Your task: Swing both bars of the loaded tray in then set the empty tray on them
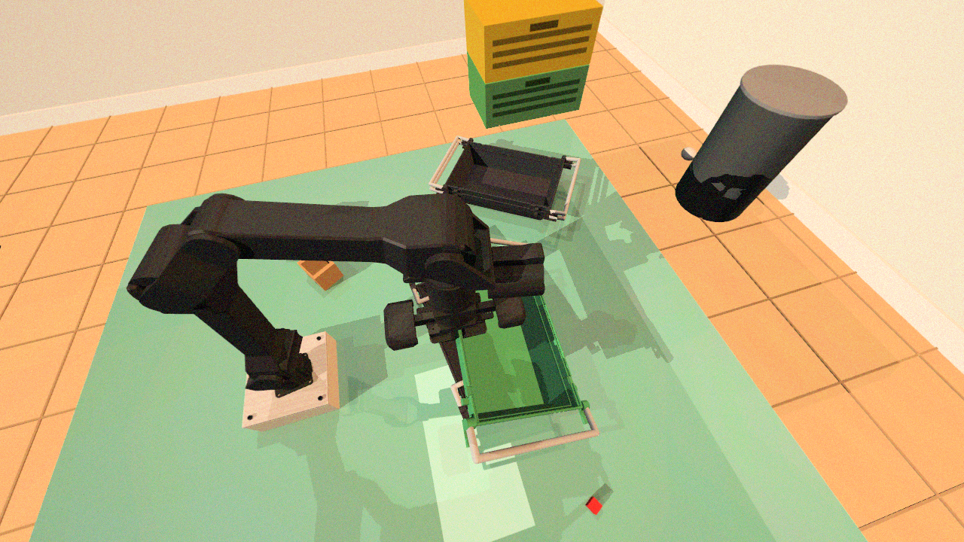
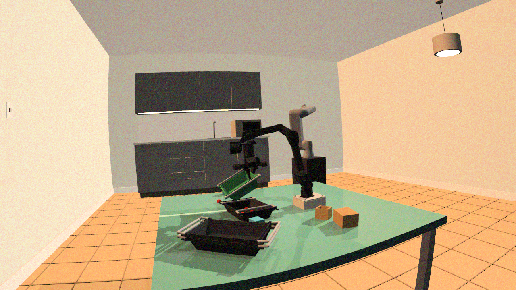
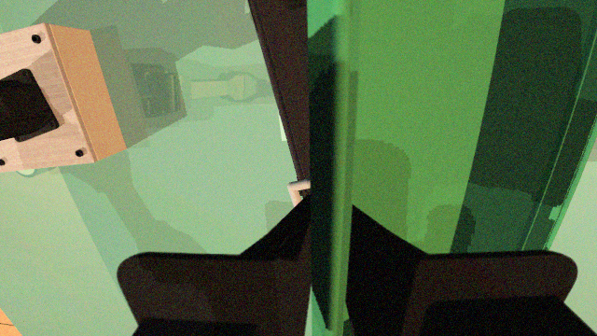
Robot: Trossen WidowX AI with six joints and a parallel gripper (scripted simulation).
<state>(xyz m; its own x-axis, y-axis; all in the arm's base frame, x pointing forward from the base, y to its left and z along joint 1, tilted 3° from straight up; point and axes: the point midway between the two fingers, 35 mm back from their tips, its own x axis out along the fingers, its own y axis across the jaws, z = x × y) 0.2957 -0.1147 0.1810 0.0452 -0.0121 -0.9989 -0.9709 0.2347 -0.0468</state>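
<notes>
My gripper point(image 1: 462, 341) point(image 2: 251, 175) point(image 3: 323, 203) is shut on a long side wall of the empty green tray point(image 1: 549, 350) point(image 2: 244, 189) point(image 3: 420, 93). The green tray hangs above the loaded tray, tilted sideways, in the exterior view. The dark loaded tray point(image 2: 265, 215) point(image 3: 291, 84) stands on the table below it, mostly hidden in the top view. Its near bar point(image 2: 258, 209) and its far bar point(image 2: 240, 200) lie across its top. Red blocks point(image 2: 246, 209) show inside it. The green tray's own bar point(image 1: 539, 448) stands out over its front end.
Another black tray point(image 1: 498, 200) point(image 2: 223, 246) with bars swung out stands at the table's far end. A cyan block point(image 2: 256, 218) lies beside the loaded tray. An orange box point(image 2: 323, 212) and an orange block point(image 2: 346, 218) stand near the robot base point(image 1: 330, 370). A loose red block point(image 1: 593, 505) lies ahead.
</notes>
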